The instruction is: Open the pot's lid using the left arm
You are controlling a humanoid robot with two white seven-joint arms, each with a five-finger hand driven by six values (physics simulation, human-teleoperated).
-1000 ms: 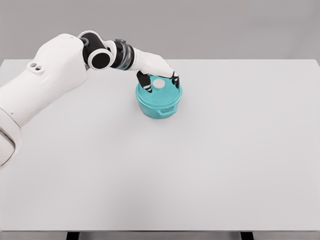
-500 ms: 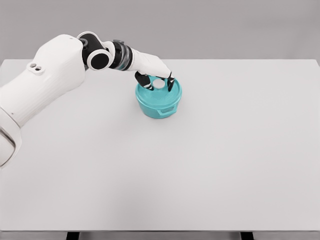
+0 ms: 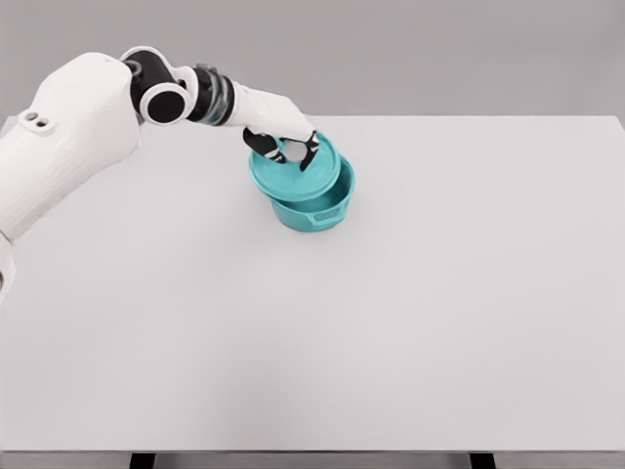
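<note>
A teal pot [image 3: 317, 207] stands on the white table [image 3: 391, 313], a little left of the middle toward the back. Its teal lid [image 3: 293, 176] is raised off the rim and shifted up and to the left, tilted, so the pot's right inner edge shows. My left hand [image 3: 290, 149] comes from the upper left and its dark-tipped fingers are shut around the lid's white knob. The right arm is out of sight.
The table's far edge runs just behind the pot and my left arm [image 3: 78, 137] spans the back left corner. Nothing else stands on the table.
The fingers closed on the knob, then the hand rose and moved left, taking the lid off the pot. The pot itself stayed put.
</note>
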